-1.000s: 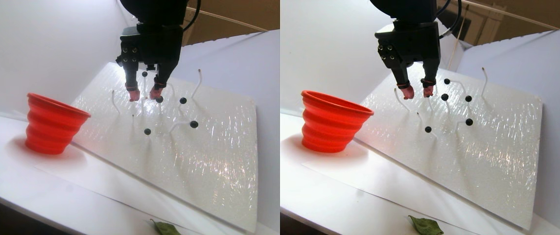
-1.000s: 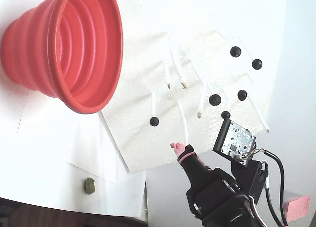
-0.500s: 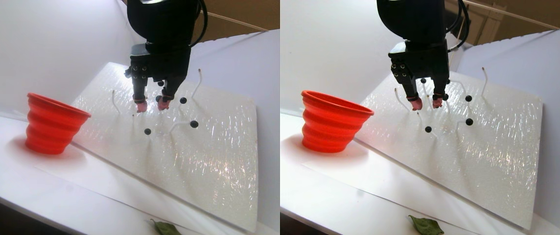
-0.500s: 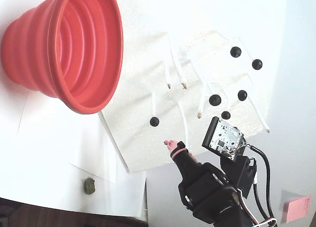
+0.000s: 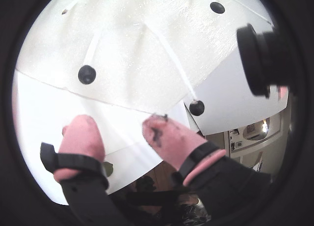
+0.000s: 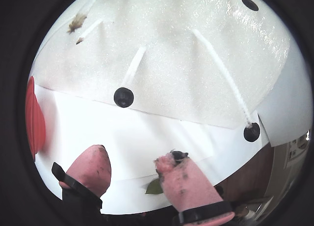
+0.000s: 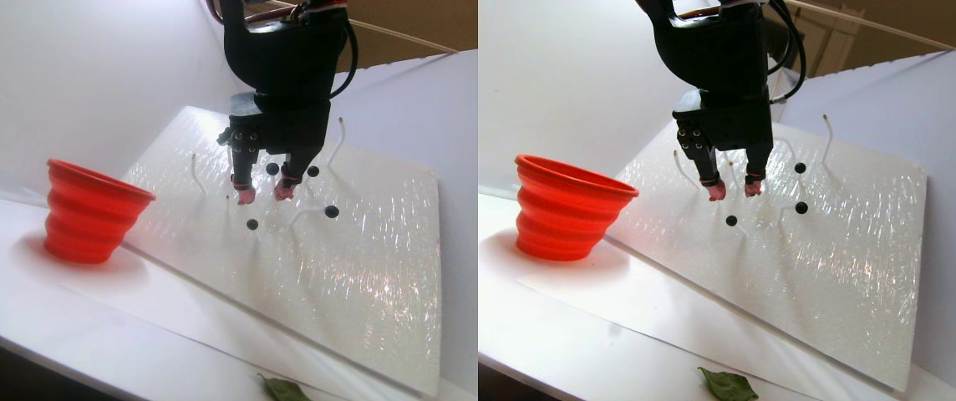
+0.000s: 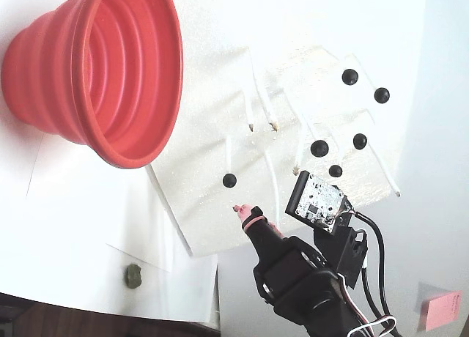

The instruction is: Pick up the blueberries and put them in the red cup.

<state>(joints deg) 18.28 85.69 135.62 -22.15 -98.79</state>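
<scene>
Several blueberries sit on thin white stems on a tilted, glittery white board. The lowest blueberry lies just below my gripper. The gripper is open, and nothing sits between its pink fingertips. Other blueberries are further up and to the right on the board. The red cup stands upright left of the board, and its rim shows at the left edge of a wrist view.
A green leaf lies near the table's front edge, showing as a small green lump in the fixed view. A pink sticky note is at the lower right. White walls close in the back and right.
My gripper has come down along the board towards the lowest blueberry, staying open. The blueberries and the cup have not moved.
</scene>
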